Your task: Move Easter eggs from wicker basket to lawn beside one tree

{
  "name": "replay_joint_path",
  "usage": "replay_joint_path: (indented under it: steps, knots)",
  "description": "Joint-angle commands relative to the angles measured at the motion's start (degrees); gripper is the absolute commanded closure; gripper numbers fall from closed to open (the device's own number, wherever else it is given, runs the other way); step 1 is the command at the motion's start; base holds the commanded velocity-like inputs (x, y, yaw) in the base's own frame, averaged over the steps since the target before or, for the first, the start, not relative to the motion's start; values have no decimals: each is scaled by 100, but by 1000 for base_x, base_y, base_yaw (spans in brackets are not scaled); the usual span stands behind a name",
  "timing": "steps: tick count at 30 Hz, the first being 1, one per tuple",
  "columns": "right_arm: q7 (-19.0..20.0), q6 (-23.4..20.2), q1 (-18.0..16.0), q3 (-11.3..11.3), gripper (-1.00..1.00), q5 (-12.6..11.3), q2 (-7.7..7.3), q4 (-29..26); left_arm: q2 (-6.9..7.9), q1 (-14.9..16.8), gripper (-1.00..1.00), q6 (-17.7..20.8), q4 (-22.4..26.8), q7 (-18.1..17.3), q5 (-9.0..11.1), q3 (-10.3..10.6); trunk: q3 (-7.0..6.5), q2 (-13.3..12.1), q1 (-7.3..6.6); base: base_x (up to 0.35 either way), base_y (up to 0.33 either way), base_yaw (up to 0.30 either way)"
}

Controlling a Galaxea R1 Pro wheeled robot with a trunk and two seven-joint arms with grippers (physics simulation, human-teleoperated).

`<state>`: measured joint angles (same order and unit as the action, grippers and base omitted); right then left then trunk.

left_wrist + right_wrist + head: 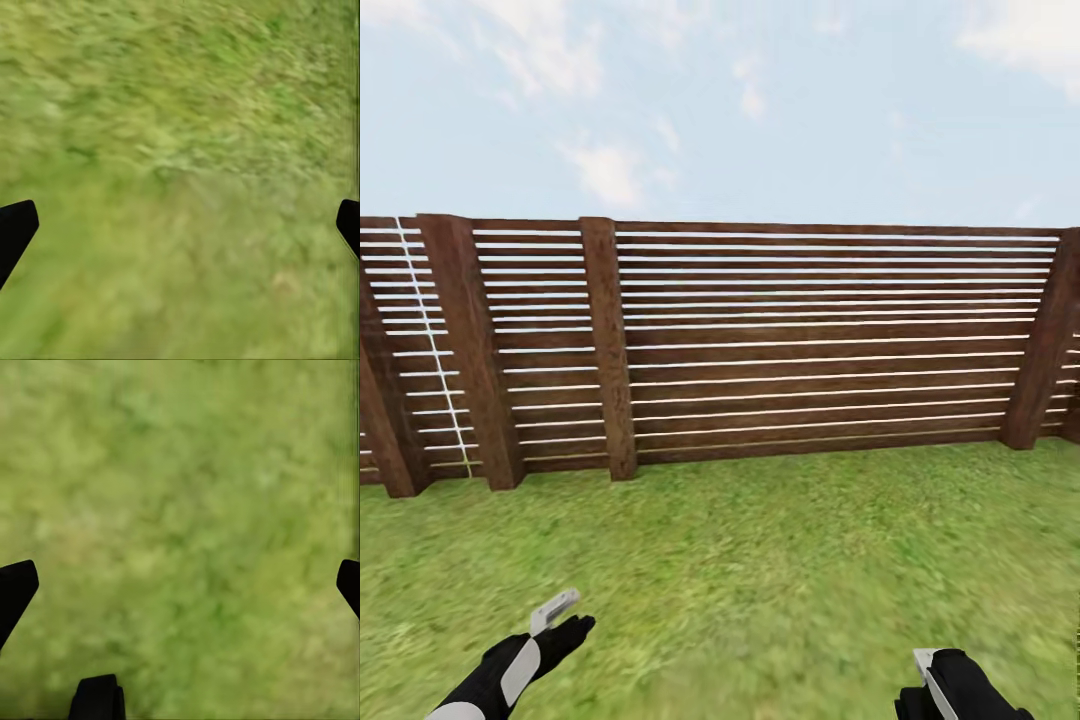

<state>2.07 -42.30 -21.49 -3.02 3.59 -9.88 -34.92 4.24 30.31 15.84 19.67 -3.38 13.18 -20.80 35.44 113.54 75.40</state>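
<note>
Low at head view's left: left gripper (pixel 560 615), black, over lawn (pixel 760 560); in left wrist view fingertips (pixel 16 229) spread wide at frame edges, grass (pixel 180 150) between, nothing held. Beyond, across middle: brown slat fence (pixel 810 340) edging garden, sky above. Low right: right gripper (pixel 945 675), likewise splayed wide in wrist view (pixel 180 585), empty, only lawn beneath.
</note>
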Motion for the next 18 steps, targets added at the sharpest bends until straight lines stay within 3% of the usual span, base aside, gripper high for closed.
replay_joint_path:
  steps: [1,18]
  knots:
    - [22,-26,-4,-14,-100,37,4,-6,-2,1,-100,42,10,-22,25,-37,3,3,3,322,0,-272]
    - [22,-31,-4,-14,-100,37,4,-6,-46,1,-100,35,10,-22,18,-34,-54,3,3,304,0,-272]
